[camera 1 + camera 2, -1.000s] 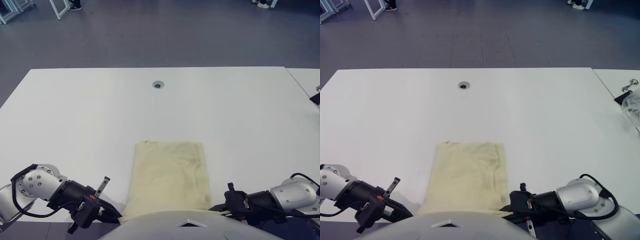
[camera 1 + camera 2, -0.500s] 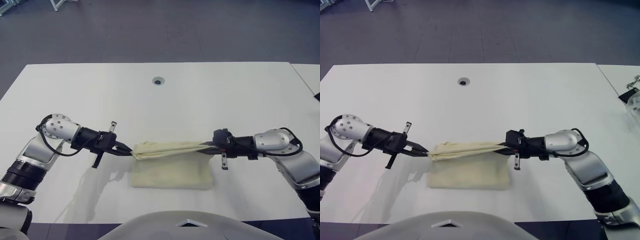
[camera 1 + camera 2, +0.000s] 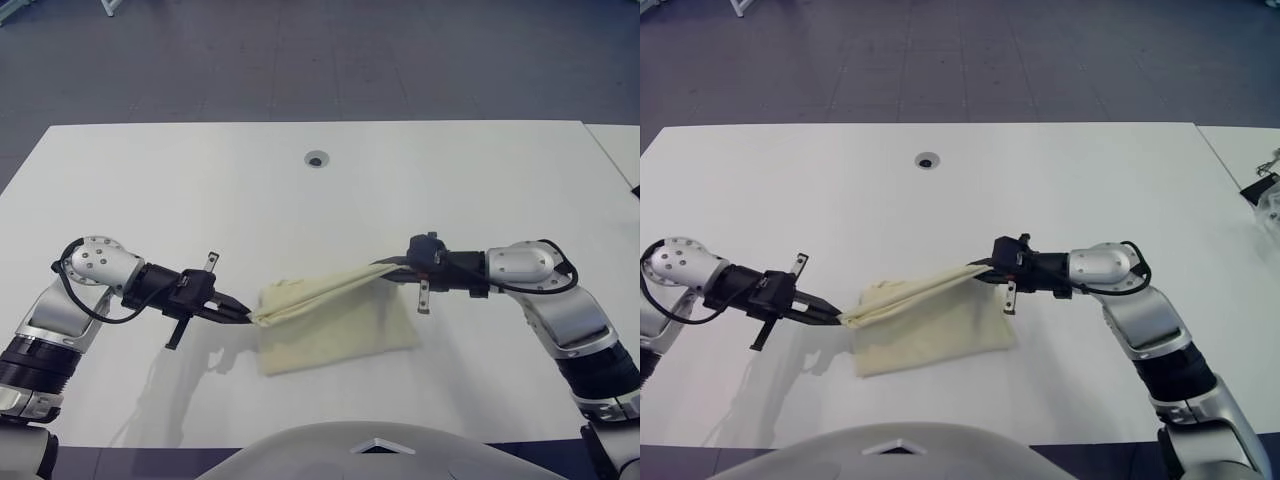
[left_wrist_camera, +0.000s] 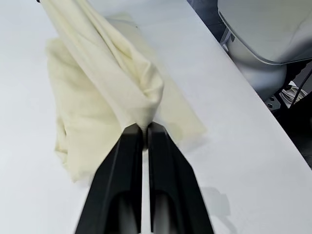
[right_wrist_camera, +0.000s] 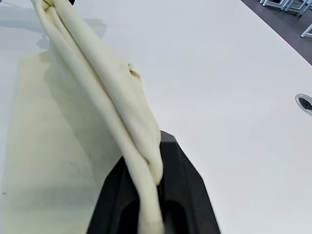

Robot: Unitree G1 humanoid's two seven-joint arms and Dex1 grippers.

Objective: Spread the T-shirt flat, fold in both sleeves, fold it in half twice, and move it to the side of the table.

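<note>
A pale yellow T-shirt (image 3: 340,325) lies partly folded on the white table (image 3: 320,190). Its upper layer is lifted into a taut band between both grippers. My left gripper (image 3: 246,314) is shut on the band's left end, low over the table. My right gripper (image 3: 396,266) is shut on the right end, higher and farther back. In the left wrist view the black fingers (image 4: 129,161) pinch a bunched corner of the T-shirt (image 4: 112,73). In the right wrist view the T-shirt (image 5: 107,97) runs out from between the fingers (image 5: 180,185).
A small round hole (image 3: 316,159) sits in the table toward the far edge. Dark floor lies beyond the table. A second white table edge (image 3: 625,150) shows at the far right with a dark object (image 3: 1258,190) on it.
The left gripper has shifted slightly nearer the front edge and the right gripper has gone farther back and leftward, so the held band now slants. The lower layer has skewed with it.
</note>
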